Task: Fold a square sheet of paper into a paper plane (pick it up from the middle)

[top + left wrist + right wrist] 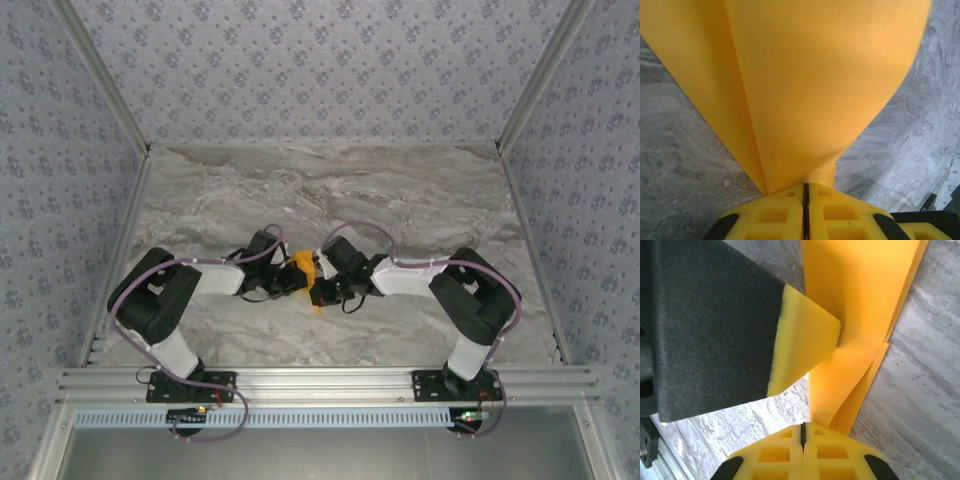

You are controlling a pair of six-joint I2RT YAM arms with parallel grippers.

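The orange sheet of paper [301, 263] lies folded between my two grippers on the middle of the marble table [420, 190]. In the left wrist view the sheet of paper [815, 75] fans out in two layers with a long crease. It runs straight from the seam of my left gripper [806, 189], which is shut on it. In the right wrist view the sheet of paper [860, 300] runs down in layers to my right gripper [802, 429], shut at its lower edge. One of the left fingers [805, 340] pinches the sheet higher up. I cannot tell a paper plane shape.
Both arms reach inward and meet at the table's centre, left gripper [294, 272] and right gripper [320, 292] nearly touching. Patterned walls and metal posts [110, 90] fence the table on three sides. An aluminium rail [320, 385] runs along the near edge.
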